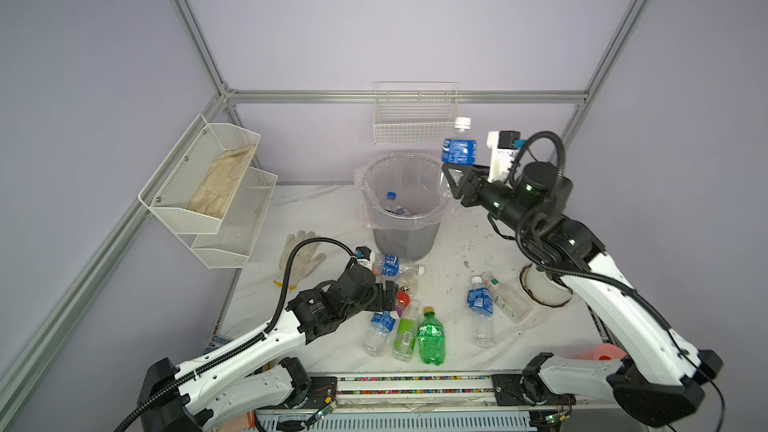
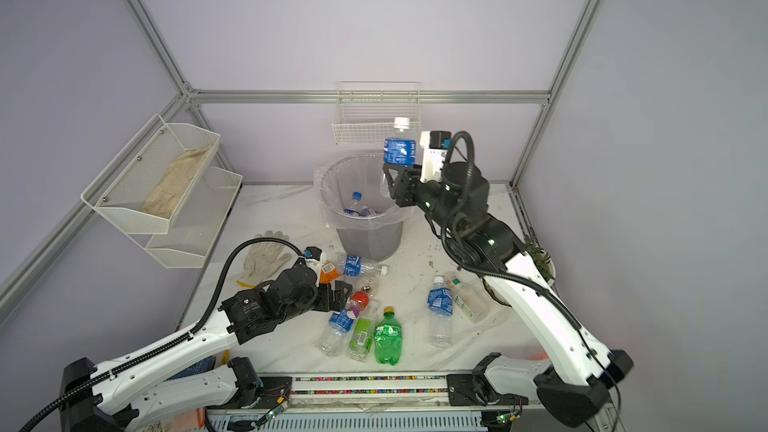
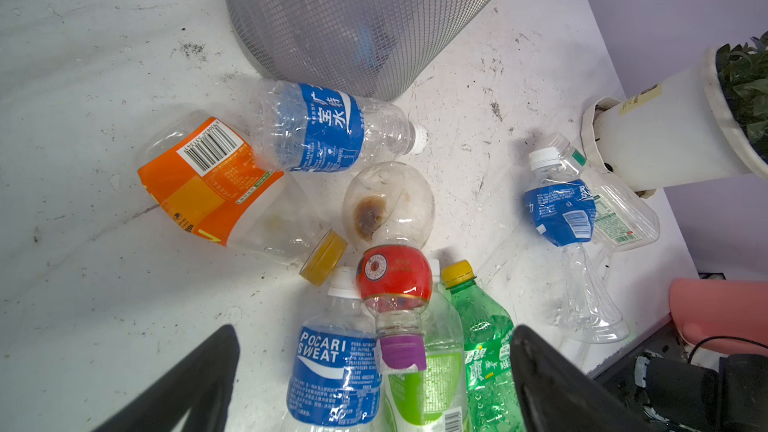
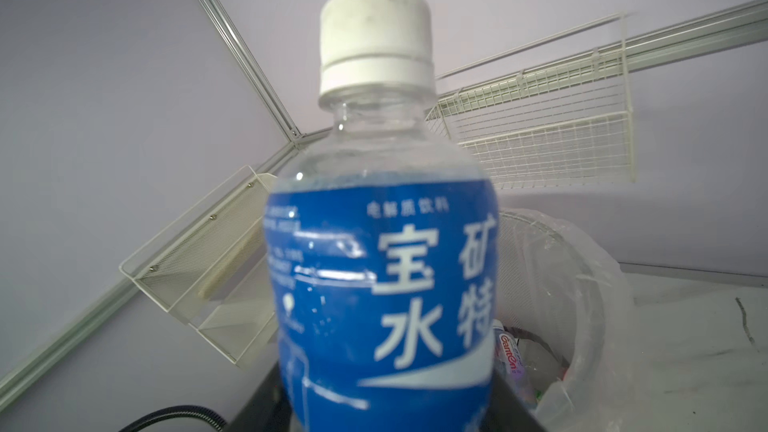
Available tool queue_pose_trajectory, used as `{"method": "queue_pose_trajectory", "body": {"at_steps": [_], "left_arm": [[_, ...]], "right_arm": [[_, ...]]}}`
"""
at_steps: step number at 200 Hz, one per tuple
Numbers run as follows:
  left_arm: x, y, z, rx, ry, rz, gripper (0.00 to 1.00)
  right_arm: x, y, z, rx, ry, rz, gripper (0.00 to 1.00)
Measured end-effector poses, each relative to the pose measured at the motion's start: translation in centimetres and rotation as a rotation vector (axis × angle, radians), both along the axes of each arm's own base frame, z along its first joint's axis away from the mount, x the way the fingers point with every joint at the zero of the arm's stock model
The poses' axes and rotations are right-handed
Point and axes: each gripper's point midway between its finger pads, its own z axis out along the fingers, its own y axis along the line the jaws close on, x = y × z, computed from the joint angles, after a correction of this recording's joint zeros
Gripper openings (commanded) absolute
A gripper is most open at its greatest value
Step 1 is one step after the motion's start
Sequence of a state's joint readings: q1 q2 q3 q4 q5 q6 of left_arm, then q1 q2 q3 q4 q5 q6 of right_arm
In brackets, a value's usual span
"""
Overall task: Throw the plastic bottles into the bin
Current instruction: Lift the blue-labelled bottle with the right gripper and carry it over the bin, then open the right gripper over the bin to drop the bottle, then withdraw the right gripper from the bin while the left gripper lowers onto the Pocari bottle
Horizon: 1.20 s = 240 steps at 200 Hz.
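Standing upright between the right jaws, grip unclear: white-capped blue-labelled bottle [image 1: 458, 150]; left jaws apart.

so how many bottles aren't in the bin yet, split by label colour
blue label bottles: 4, three on the table, one in the right gripper
orange label bottle: 1
red label bottle: 1
lime label bottle: 1
green bottle: 1
white and green label bottle: 1
total: 9
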State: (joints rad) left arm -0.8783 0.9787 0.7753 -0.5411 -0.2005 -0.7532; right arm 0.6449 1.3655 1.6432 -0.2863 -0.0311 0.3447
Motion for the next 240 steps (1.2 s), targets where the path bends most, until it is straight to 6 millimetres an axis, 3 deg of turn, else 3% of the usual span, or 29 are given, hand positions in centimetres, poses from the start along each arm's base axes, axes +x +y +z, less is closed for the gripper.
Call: {"method": "queue_pose_trajectory", "body": {"at_steps": [14,30,46,57,72,102,122,194,240], "left_arm": [[-0.1,0.1,0.1,-0.002,-0.002,0.004,1.00],[-0.2,0.3,0.1,0.003,-0.002,0.006,1.00],[-0.3,0.5,0.3,0.003,-0.006,0.010,1.00],[-0.4,0.7,0.6,-0.002,-0.014,0.013,1.00],[-0.4,0.8,0.9,-0.009,-0.022,0.017,1.00],[-0.3,0.8,0.7,-0.006,-0.018,0.021,1.00],[-0.4,0.6,0.5,0.000,-0.013,0.017,1.00],[-1.1,0.0,0.4,0.003,-0.011,-0.014,1.00],[-1.6,-0.7,-0.8,0.042,0.019,-0.042,1.00]], "right_arm": [[3.1,2.3,-2.8,-0.068,0.073,0.001,0.97],[5.2,3.8,-6.6,-0.138,0.157,-0.003,0.98],[5.5,3.8,-9.5,-0.182,0.221,-0.010,0.98],[4.9,3.3,-10.1,-0.189,0.236,-0.014,0.97],[3.6,2.3,-8.9,-0.170,0.221,-0.018,0.97],[0.6,-0.2,-2.9,-0.080,0.106,-0.029,0.97],[-0.7,-1.3,-0.7,-0.041,0.056,-0.035,0.97],[-1.4,-2.0,-3.8,-0.076,0.105,-0.043,0.97],[-2.7,-3.3,-3.6,-0.068,0.090,-0.059,0.97]]}}
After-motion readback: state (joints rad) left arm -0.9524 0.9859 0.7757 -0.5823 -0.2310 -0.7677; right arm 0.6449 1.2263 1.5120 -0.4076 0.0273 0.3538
